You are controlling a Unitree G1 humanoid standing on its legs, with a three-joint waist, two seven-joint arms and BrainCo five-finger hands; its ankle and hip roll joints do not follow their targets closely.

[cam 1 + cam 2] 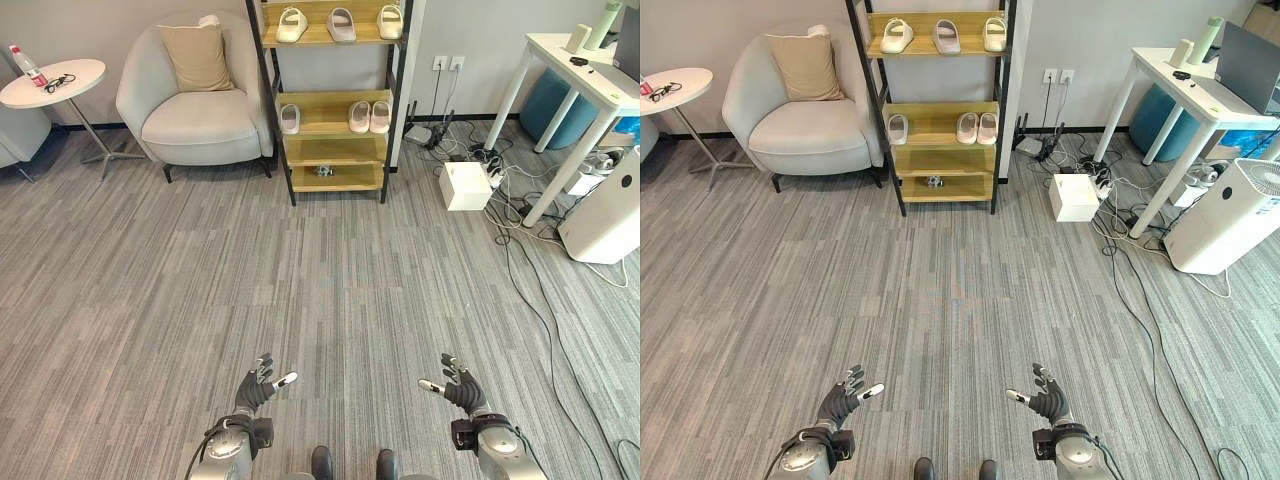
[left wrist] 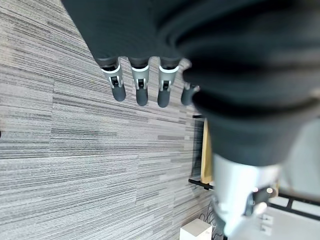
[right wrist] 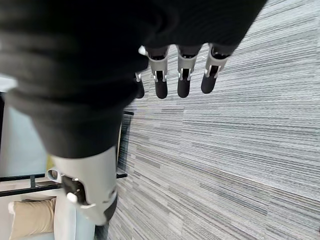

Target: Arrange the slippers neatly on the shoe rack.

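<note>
Hovering well above the carpet (image 1: 330, 290): left hand (image 1: 256, 388) and right hand (image 1: 458, 387), both with fingers relaxed, empty. Slippers sit on the rack (image 1: 332, 150) well ahead: three on the top shelf (image 1: 341, 23), a single (image 1: 289, 118) and a pair (image 1: 369, 116) on the middle shelf.

Wooden shoe rack (image 1: 332, 128) with black frame, three pale slippers (image 1: 340, 24) on top shelf, three more (image 1: 369, 116) below
</note>
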